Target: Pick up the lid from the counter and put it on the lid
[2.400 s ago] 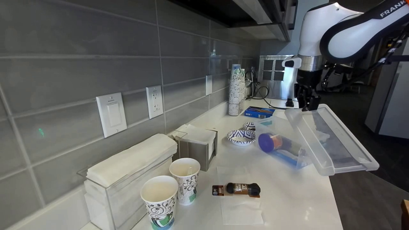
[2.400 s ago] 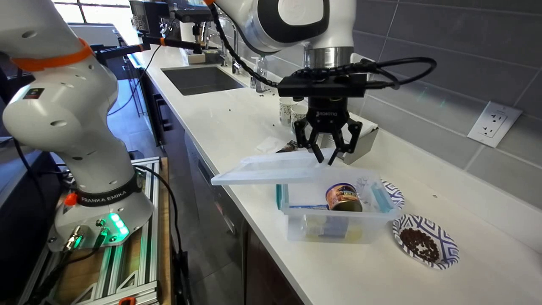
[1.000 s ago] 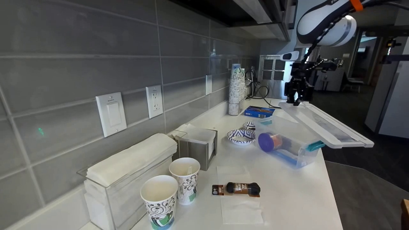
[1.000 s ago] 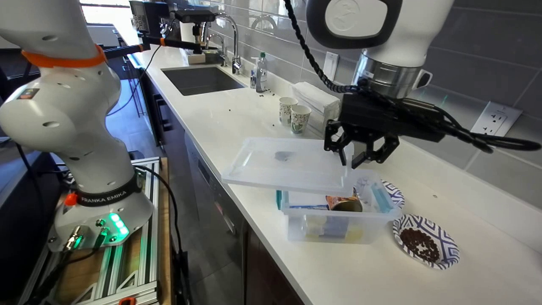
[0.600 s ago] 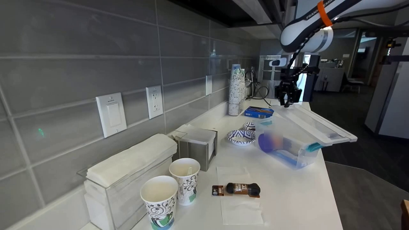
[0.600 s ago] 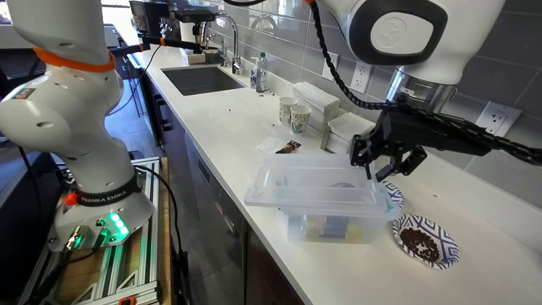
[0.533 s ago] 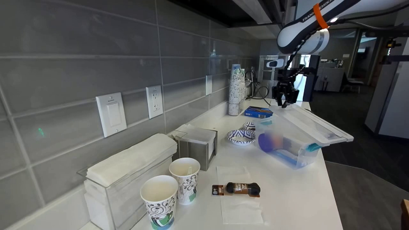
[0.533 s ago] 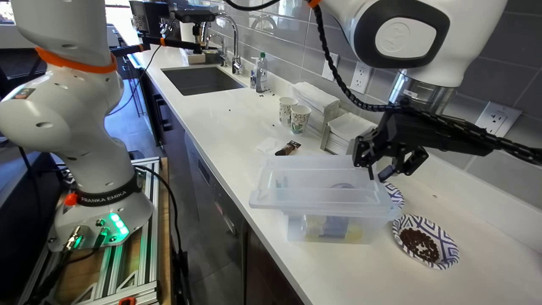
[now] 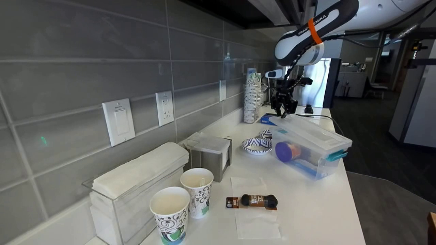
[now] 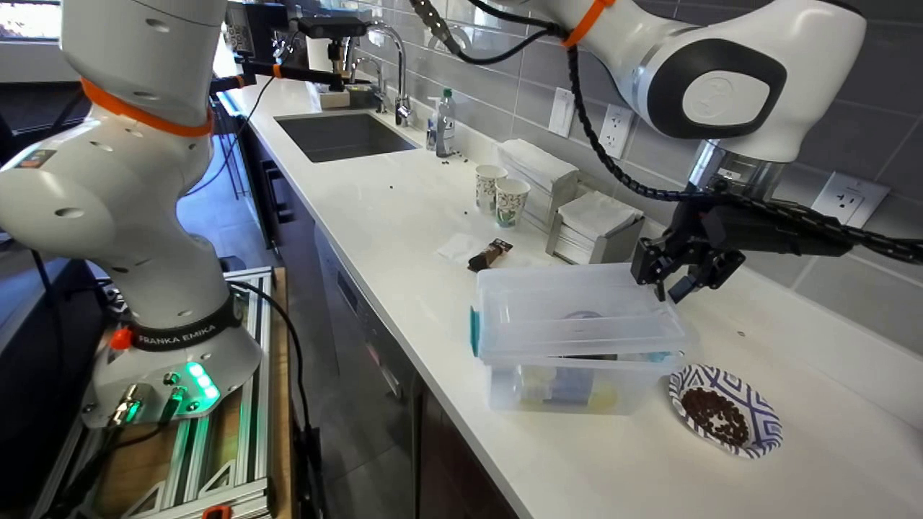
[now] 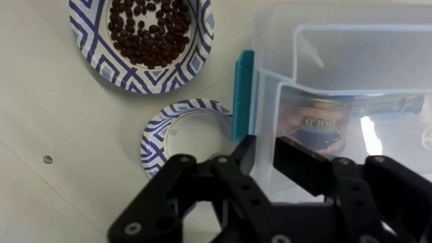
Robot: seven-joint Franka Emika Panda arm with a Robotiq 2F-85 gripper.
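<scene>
The gripper point(image 10: 668, 293) pinches the lid point(image 10: 570, 303) at its right end; released before its near edge meets the box point(image 10: 631, 387), the lid may sit crooked.

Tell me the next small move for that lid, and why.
Probably lower the hand slightly before letting go: it grips one end of the lid, and in both exterior views that end looks raised above the container, with a gap beneath it.
</scene>
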